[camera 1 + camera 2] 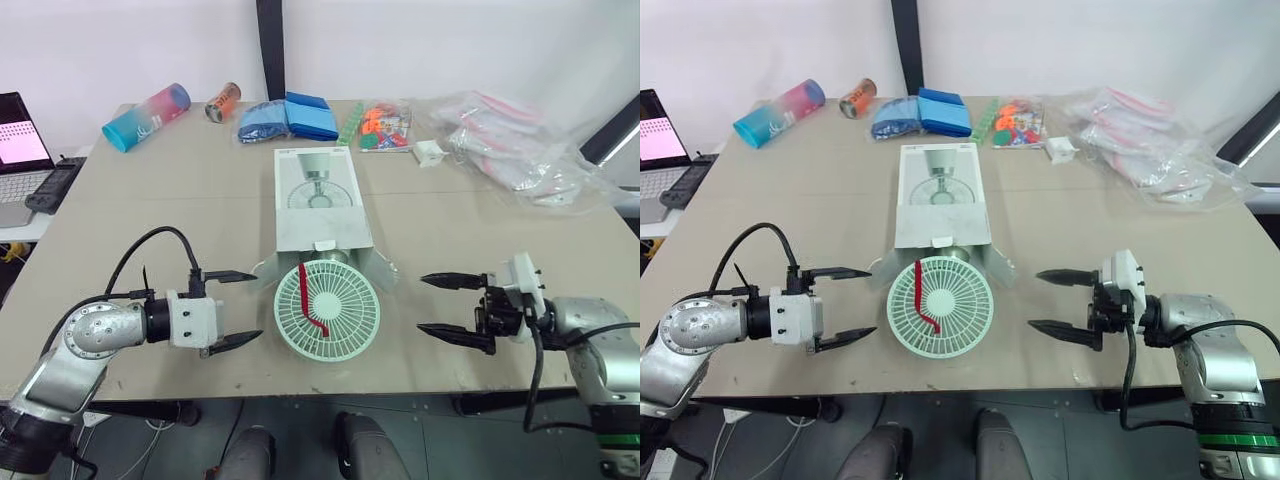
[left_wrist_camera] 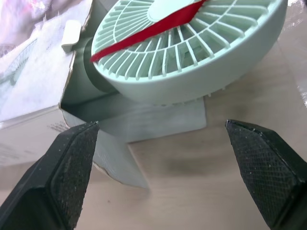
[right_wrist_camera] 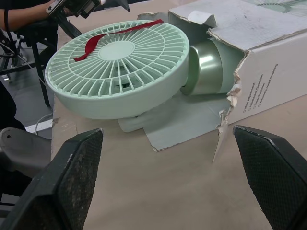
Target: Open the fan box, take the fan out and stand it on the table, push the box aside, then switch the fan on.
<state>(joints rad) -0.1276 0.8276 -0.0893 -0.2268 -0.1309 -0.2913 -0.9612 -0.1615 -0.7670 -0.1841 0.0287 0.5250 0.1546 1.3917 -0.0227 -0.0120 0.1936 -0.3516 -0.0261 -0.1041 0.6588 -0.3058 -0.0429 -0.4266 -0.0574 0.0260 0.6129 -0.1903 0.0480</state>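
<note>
The white fan box (image 1: pixel 318 199) lies flat mid-table with its near end flaps spread open. A mint-green fan (image 1: pixel 327 310) with a red ribbon across its grille sticks halfway out of that end, its round head facing up and its base still inside the box (image 3: pixel 268 52). My left gripper (image 1: pixel 232 308) stands open just left of the fan head, not touching it. My right gripper (image 1: pixel 452 305) stands open to the right of the fan, a hand's width away. In the left wrist view the fan (image 2: pixel 192 52) lies beyond the open fingers.
A laptop (image 1: pixel 20 150) sits at the far left edge. Along the back stand a pink-blue bottle (image 1: pixel 146 117), a can (image 1: pixel 222 102), blue cloths (image 1: pixel 290 117), colourful small items (image 1: pixel 384 126), a small white cube (image 1: pixel 429 152) and plastic bags (image 1: pixel 520 150).
</note>
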